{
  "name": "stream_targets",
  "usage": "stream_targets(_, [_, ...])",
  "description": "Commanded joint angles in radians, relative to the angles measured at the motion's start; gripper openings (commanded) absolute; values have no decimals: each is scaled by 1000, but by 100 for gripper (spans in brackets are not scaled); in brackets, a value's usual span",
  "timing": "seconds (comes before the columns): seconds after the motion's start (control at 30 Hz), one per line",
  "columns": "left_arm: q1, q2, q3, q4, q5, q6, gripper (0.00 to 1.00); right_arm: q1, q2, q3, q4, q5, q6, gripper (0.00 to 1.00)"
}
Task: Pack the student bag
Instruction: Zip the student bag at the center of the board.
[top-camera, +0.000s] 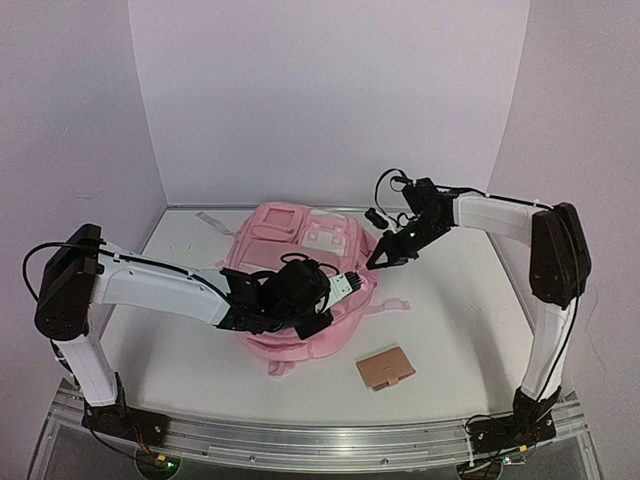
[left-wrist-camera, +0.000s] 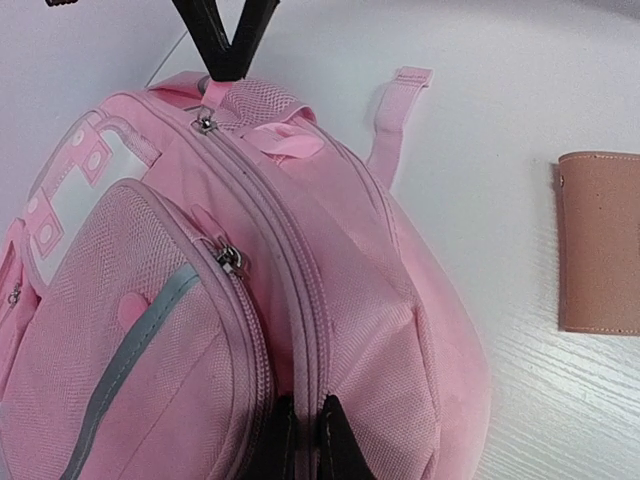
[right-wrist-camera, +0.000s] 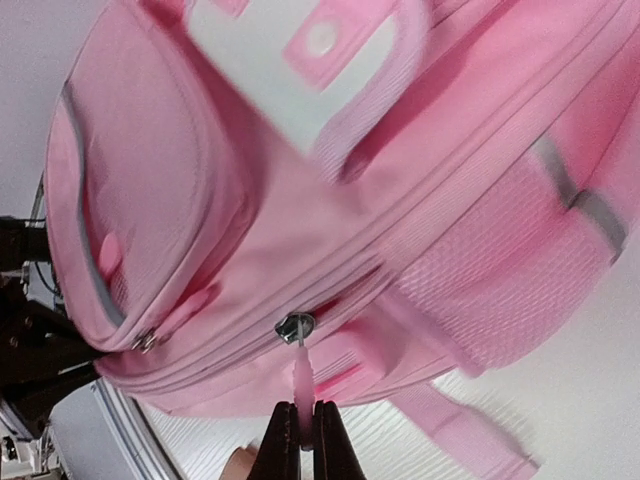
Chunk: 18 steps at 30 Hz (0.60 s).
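The student bag (top-camera: 272, 228) is a big pink backpack lying front-up in the middle of the table, also seen in the left wrist view (left-wrist-camera: 340, 290) and the right wrist view (right-wrist-camera: 300, 200). My left gripper (top-camera: 345, 285) (left-wrist-camera: 306, 420) is shut on the zip seam of the bag's main compartment at its near end. My right gripper (top-camera: 378, 262) (right-wrist-camera: 300, 420) is shut on the pink pull tab (right-wrist-camera: 301, 378) of the main zip's metal slider (right-wrist-camera: 294, 327) at the bag's right side. The right gripper's black fingers (left-wrist-camera: 212, 30) show at the top of the left wrist view, above the slider (left-wrist-camera: 205, 123).
A small brown leather-like case (top-camera: 385, 368) (left-wrist-camera: 600, 240) lies flat on the table near the bag's front right. Loose pink straps (top-camera: 390, 305) trail off the bag. White walls close the back and sides. An aluminium rail (top-camera: 320, 435) runs along the near edge.
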Motion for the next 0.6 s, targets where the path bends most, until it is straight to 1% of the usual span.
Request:
stream_targets(0.0, [-4, -81, -44, -64, -41, -73, 0, -52, 67, 122, 18, 82, -11, 0])
stream_targets(0.17, [-9, -88, -67, -56, -33, -84, 0, -71, 103, 171, 18, 111, -7, 0])
stream_targets(0.27, [-11, -85, -73, -63, -36, -91, 0, -72, 99, 156, 18, 103, -7, 0])
stream_targets(0.33, [-11, -91, -93, -55, -49, -103, 0, -71, 83, 123, 18, 100, -10, 0])
stream_targets(0.47, [-9, -117, -154, 5, -129, -131, 0, -72, 36, 13, 24, 99, -17, 0])
stream_targets(0.57, [-10, -134, -193, 20, -149, -158, 0, -71, 1, -70, 43, 80, -8, 0])
